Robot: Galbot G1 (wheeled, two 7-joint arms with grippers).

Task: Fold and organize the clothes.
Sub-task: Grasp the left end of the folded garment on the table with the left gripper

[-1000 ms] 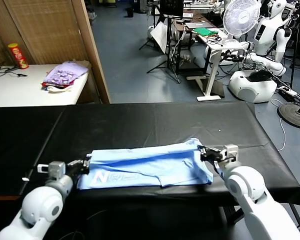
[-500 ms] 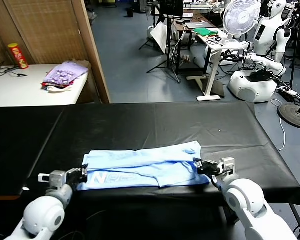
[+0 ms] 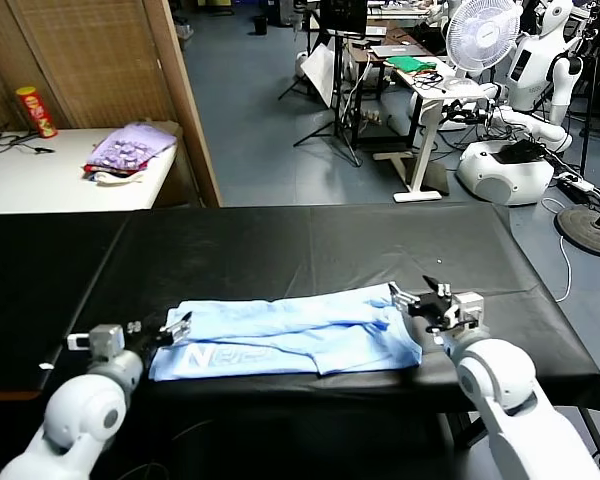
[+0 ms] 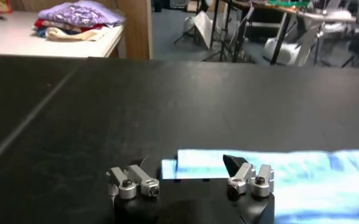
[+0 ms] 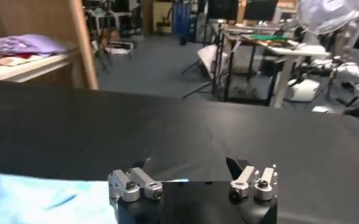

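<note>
The clothes are one pale blue T-shirt [image 3: 290, 335], folded into a long strip and lying flat near the front edge of the black table [image 3: 310, 245], with white print on its left end. My left gripper [image 3: 177, 326] is open just off the shirt's left end, holding nothing. My right gripper [image 3: 416, 298] is open over the shirt's right end, also holding nothing. In the left wrist view the shirt [image 4: 277, 176] lies just beyond the open left gripper [image 4: 185, 163]. In the right wrist view the open right gripper [image 5: 188, 164] is over bare black cloth, with the shirt [image 5: 45, 198] off to one side.
A purple patterned cloth pile [image 3: 130, 148] and a red can [image 3: 35, 110] sit on a white table at the far left. A wooden partition [image 3: 185, 100] stands behind. A fan [image 3: 483, 35], desks and a white robot [image 3: 540, 70] stand beyond the table on the right.
Both grippers have opened and let go of the shirt's ends after drawing it toward the table's front. They have backed slightly off the cloth, which now rests flat.
</note>
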